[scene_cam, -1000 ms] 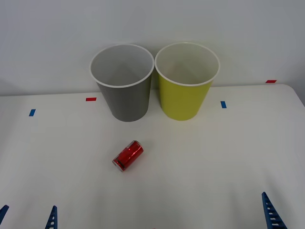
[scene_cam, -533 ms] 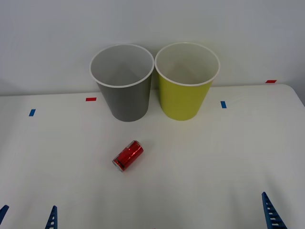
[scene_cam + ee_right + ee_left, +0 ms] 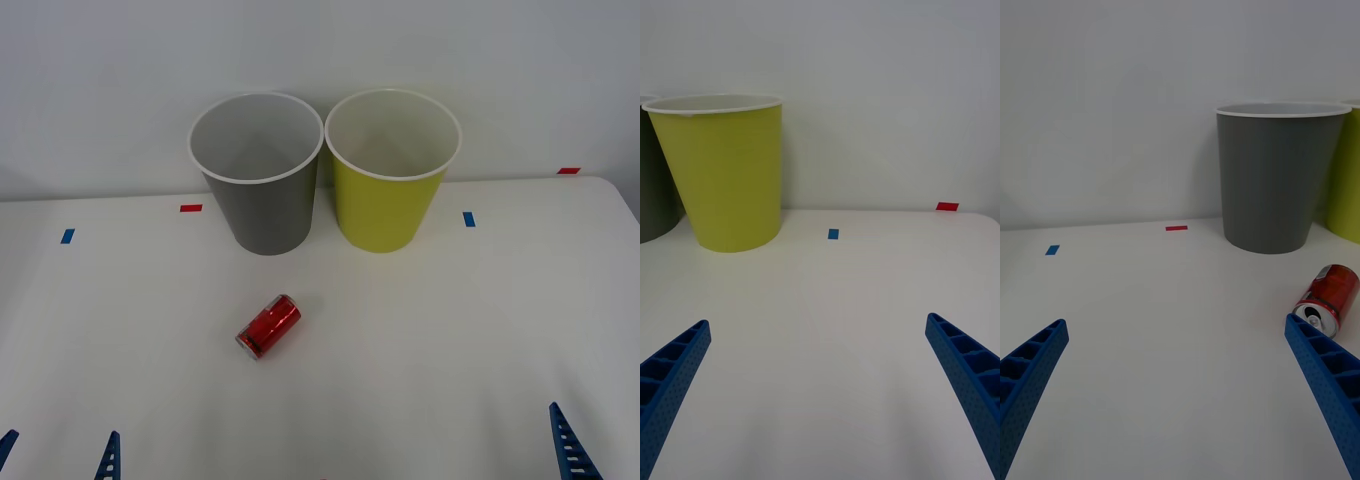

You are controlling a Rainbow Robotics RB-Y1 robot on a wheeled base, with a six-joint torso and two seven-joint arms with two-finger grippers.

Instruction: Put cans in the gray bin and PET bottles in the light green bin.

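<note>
A small shiny red can (image 3: pixel 268 326) lies on its side on the white table (image 3: pixel 450 330), in front of the gray bin (image 3: pixel 260 210). The light green bin (image 3: pixel 388 205) stands right beside the gray one, at the back. Both bins look empty inside. My left gripper (image 3: pixel 58 455) is open at the near left edge, well short of the can; its wrist view shows the can (image 3: pixel 1328 298) just past one fingertip and the gray bin (image 3: pixel 1271 187) behind. My right gripper (image 3: pixel 820 375) is open at the near right, facing the light green bin (image 3: pixel 726 176). No PET bottles are in view.
Small blue tape marks (image 3: pixel 468 218) and red tape marks (image 3: pixel 190 208) dot the table near its back edge. A plain wall rises behind the bins. The table's right edge runs near the red mark (image 3: pixel 568 171).
</note>
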